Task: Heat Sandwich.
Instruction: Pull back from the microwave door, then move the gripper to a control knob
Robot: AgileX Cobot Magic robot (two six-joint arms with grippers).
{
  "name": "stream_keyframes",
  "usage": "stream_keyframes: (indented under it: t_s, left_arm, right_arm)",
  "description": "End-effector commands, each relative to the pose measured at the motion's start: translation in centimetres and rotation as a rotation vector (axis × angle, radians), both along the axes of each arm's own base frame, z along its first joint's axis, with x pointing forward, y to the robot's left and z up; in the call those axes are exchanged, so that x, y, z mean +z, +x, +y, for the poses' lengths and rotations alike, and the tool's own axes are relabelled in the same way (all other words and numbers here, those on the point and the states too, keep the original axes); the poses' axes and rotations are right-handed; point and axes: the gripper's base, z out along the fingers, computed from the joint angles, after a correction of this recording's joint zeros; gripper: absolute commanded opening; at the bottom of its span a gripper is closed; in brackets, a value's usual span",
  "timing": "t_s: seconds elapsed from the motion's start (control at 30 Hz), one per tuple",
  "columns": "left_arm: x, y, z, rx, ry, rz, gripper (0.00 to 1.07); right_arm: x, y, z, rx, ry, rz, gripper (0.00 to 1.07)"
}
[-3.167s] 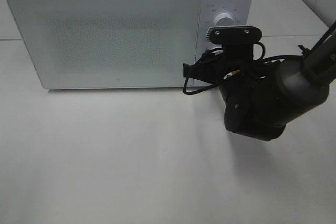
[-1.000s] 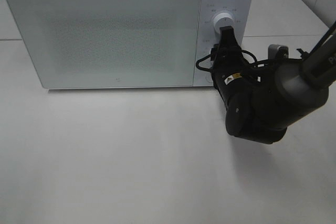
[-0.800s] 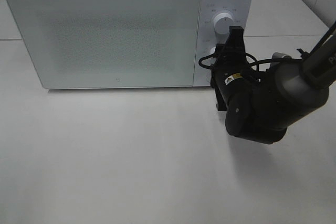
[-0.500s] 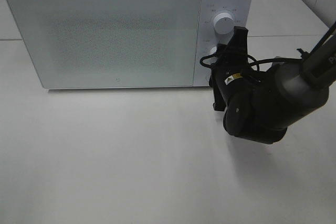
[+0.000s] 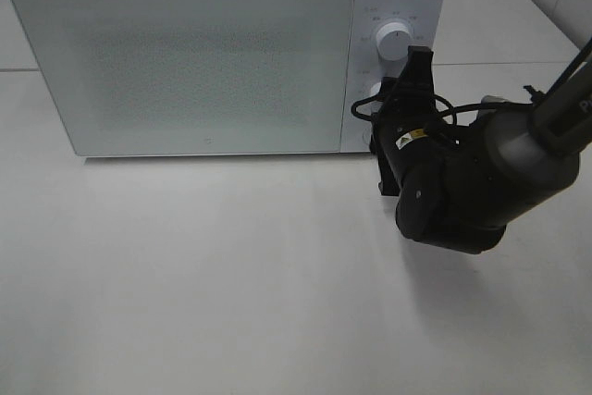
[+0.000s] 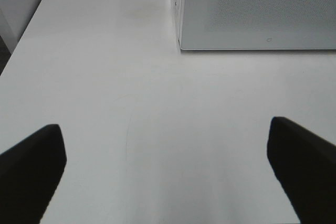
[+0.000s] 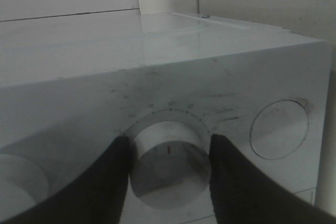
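Note:
The sandwich is out of view. The white microwave (image 5: 185,53) stands at the back of the table with its door closed. My right gripper (image 7: 169,153) is turned on its side at the control panel. Its two dark fingers (image 7: 107,182) press both sides of the lower knob (image 7: 169,161), so it is shut on that knob. In the exterior view the right gripper (image 5: 383,104) covers most of the lower knob, while the upper knob (image 5: 392,41) shows free above it. My left gripper (image 6: 164,127) is open over bare table, away from the microwave's left front corner (image 6: 181,45).
A round button (image 7: 278,129) sits on the panel beside the held knob. The white table (image 5: 231,284) stretches in front of the microwave. The bulky right arm (image 5: 472,191) hangs over the table's right side. A tiled wall shows at the far right.
One second ago my right gripper was already at the lower knob. Nothing has moved over the last half second.

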Motion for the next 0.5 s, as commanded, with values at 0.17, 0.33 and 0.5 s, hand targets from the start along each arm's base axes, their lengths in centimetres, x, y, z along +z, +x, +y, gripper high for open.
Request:
stream_keyframes:
  t_s: [0.17,0.33,0.5]
  left_arm:
    - [-0.11,-0.39,-0.03,-0.001,0.0,-0.023,1.01]
    - [-0.11,-0.39,-0.03,-0.001,0.0,-0.023,1.01]
    - [-0.11,-0.39,-0.03,-0.001,0.0,-0.023,1.01]
  right_arm:
    - [1.25,0.49,0.77,0.068,-0.018,-0.092,0.39]
    - [1.33,0.5,0.67,0.057,-0.017,-0.101,0.64]
    - [1.2,0.37,0.61,0.061,-0.021,-0.096,0.77]
